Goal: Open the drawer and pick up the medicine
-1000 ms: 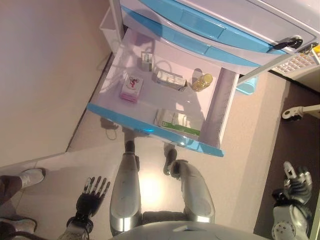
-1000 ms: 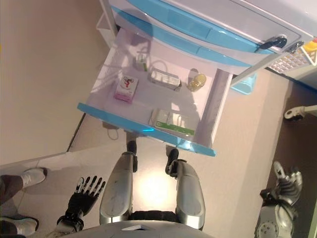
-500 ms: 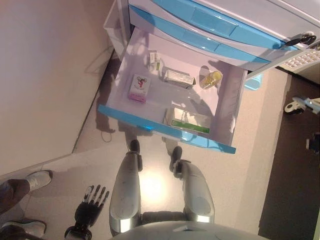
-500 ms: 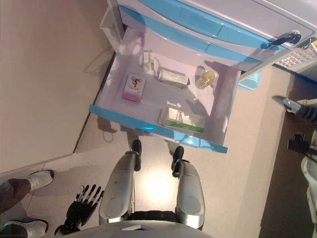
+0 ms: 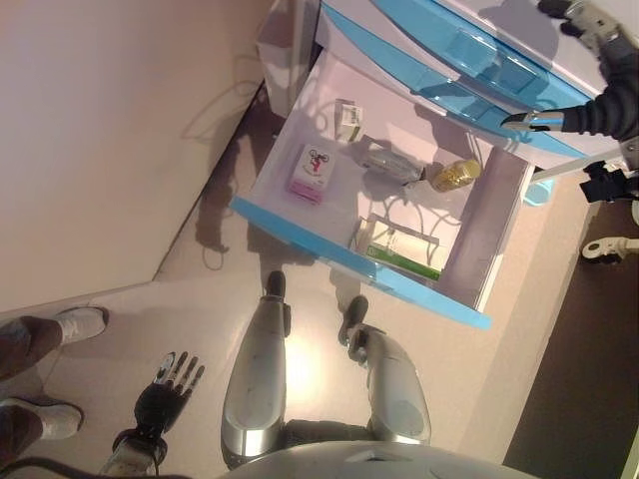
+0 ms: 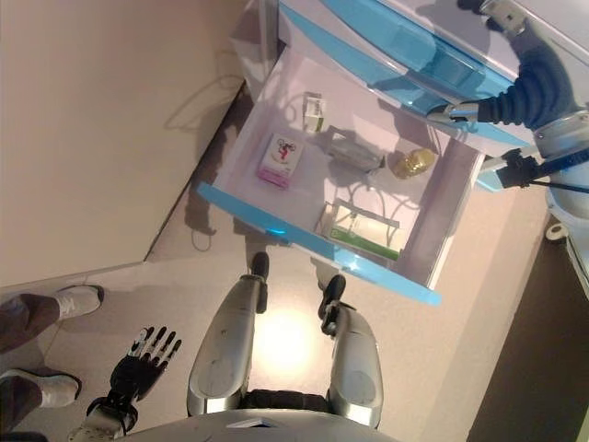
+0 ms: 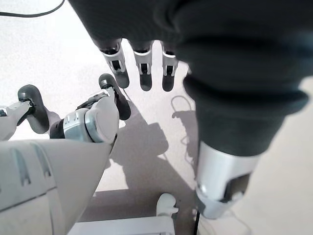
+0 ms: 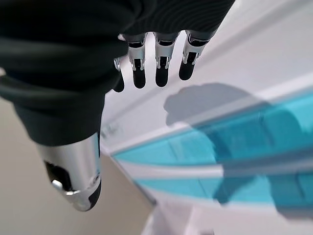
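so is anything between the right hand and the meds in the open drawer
Nothing visible blocks it. The right hand is up by the closed blue drawer fronts, fingers straight, and the open drawer below has its boxes and yellow bottle uncovered.

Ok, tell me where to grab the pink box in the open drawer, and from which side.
Take the pink box from above, across its two long edges. It lies flat on the drawer floor with bare floor along both of them, so fingers would likely fit there. The right hand, open above the cabinet, is likely nearer than the low left hand.
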`<state>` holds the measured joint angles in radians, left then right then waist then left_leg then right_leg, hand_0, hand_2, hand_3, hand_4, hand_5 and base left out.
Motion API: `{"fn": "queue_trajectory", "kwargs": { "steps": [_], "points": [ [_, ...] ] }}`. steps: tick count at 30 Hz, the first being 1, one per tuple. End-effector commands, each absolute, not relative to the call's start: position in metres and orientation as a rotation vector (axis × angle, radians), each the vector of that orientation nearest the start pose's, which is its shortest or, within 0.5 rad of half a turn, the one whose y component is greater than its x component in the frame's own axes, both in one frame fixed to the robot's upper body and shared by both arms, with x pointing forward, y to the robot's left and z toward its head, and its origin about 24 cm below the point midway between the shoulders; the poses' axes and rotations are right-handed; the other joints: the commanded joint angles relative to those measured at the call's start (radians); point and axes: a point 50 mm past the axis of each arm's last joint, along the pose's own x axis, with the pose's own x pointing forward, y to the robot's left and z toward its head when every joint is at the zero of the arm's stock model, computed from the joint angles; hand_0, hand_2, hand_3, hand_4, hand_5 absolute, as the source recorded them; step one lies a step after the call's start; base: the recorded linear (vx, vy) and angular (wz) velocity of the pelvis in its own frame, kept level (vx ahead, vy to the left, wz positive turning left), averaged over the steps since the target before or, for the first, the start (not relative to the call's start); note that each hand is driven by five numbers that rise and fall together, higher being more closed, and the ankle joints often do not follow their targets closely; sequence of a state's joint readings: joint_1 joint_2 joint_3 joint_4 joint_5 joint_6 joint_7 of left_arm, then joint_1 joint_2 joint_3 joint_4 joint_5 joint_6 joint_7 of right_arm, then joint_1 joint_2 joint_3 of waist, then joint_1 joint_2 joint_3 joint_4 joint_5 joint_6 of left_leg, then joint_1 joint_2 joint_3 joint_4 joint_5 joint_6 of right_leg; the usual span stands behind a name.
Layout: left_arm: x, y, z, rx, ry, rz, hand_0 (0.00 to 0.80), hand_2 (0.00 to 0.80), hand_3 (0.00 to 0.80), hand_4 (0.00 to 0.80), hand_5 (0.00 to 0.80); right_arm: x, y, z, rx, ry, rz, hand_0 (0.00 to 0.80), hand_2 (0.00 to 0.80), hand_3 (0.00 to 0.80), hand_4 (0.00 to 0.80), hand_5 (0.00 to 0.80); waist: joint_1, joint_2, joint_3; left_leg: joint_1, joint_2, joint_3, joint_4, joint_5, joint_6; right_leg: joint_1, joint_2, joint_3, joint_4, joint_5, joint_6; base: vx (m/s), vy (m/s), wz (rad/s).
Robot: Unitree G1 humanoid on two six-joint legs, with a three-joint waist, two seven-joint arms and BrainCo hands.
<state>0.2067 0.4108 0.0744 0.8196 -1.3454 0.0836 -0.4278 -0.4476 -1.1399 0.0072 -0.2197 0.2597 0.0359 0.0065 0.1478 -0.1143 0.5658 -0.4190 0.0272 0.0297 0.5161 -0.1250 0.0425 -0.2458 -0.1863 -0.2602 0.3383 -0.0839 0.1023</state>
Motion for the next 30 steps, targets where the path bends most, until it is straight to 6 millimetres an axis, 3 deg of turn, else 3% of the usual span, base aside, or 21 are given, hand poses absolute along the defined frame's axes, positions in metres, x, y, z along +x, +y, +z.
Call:
{"fn": "queue_trajectory", "kwargs": {
  "steps": [1, 11, 22, 23, 30],
  "points": [
    [0.087, 0.292, -0.113, -0.994, 0.561, 0.449, 0.000, 0.000, 0.000, 0.000, 0.000, 0.280, -0.236, 0.307, -0.872, -0.596, 0.092, 0.000, 0.000, 0.000, 0.000, 0.000, 0.036, 0.039, -0.046, 0.081, -0.025, 0.004, -0.177, 0.034, 0.025, -0.029, 0.007, -0.004, 0.087, 0.077, 0.010, 0.011, 0.010, 0.05],
    [0.095, 0.276, -0.117, -1.005, 0.594, 0.397, 0.000, 0.000, 0.000, 0.000, 0.000, 0.311, -0.230, 0.276, -0.823, -0.436, 0.138, 0.000, 0.000, 0.000, 0.000, 0.000, 0.060, 0.085, -0.046, 0.071, -0.051, -0.023, -0.162, 0.039, 0.018, -0.031, -0.006, -0.013, 0.092, 0.027, -0.021, 0.017, 0.040, 0.07],
    [0.098, 0.256, -0.122, -1.033, 0.624, 0.361, 0.000, 0.000, 0.000, 0.000, 0.000, 0.337, -0.249, 0.230, -0.844, -0.215, 0.079, 0.000, 0.000, 0.000, 0.000, 0.000, 0.064, 0.135, -0.046, 0.064, -0.063, -0.014, -0.163, 0.056, 0.012, -0.052, -0.027, -0.019, 0.106, -0.004, -0.043, -0.011, 0.064, 0.04],
    [0.097, 0.255, -0.123, -1.035, 0.630, 0.362, 0.000, 0.000, 0.000, 0.000, 0.000, 0.338, -0.251, 0.223, -0.847, -0.188, 0.064, 0.000, 0.000, 0.000, 0.000, 0.000, 0.064, 0.138, -0.046, 0.080, -0.065, -0.015, -0.157, 0.031, 0.007, -0.044, -0.029, -0.007, 0.122, -0.027, -0.033, 0.050, 0.057, 0.00],
    [0.100, 0.245, -0.124, -1.060, 0.631, 0.354, 0.000, 0.000, 0.000, 0.000, 0.000, 0.345, -0.269, 0.207, -0.892, -0.095, -0.030, 0.000, 0.000, 0.000, 0.000, 0.000, 0.066, 0.160, -0.046, 0.078, -0.067, -0.009, -0.158, 0.038, 0.005, -0.056, -0.040, -0.006, 0.136, -0.037, -0.040, -0.004, 0.045, -0.02]
  ]
}}
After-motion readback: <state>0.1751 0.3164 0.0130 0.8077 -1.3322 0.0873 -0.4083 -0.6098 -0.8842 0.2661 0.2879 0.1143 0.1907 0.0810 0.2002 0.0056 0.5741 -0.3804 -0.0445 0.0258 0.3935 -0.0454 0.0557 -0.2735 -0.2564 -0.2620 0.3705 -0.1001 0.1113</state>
